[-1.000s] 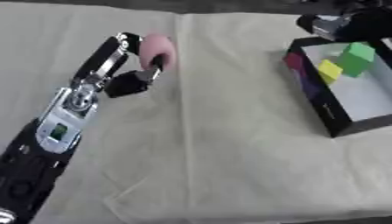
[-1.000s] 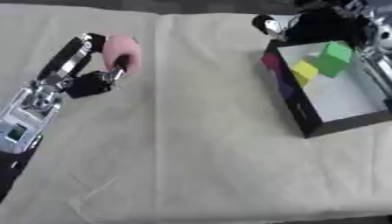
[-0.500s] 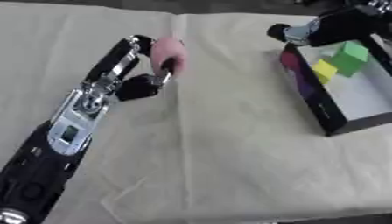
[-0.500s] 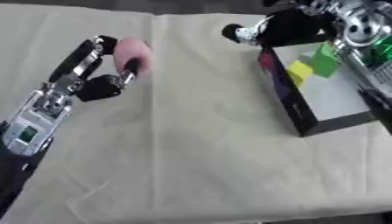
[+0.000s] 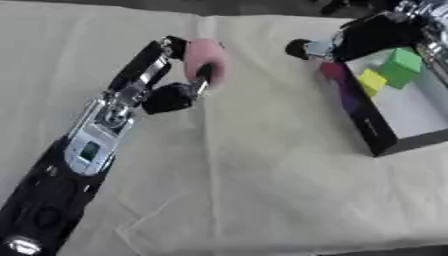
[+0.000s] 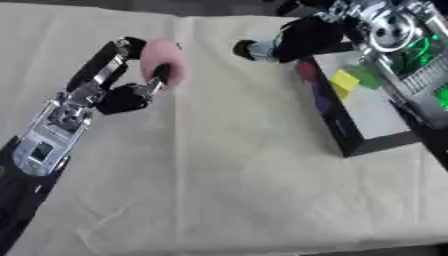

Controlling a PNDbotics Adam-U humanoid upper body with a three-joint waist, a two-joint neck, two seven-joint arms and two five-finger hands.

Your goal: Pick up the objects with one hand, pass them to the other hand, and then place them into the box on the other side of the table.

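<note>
My left hand [image 5: 175, 82] is shut on a pink rounded object [image 5: 206, 61], held above the cloth left of centre with thumb and fingers curled round it. My right hand [image 5: 350, 41] comes in from the upper right, above the box's far-left corner, a short way right of the pink object and apart from it. Its fingers look extended toward the left, holding nothing. The black-walled box [image 5: 367, 125] with a white floor stands at the right and holds a green block [image 5: 404, 66] and a yellow block [image 5: 372, 81].
A cream cloth [image 5: 254, 190] covers the table, with creases near the front. The box's dark left wall faces the middle of the table. My right forearm [image 6: 398, 35] with silver parts and green wiring hangs over the box.
My left hand has carried the pink object rightward toward the centre. My right hand has moved left from over the box toward it.
</note>
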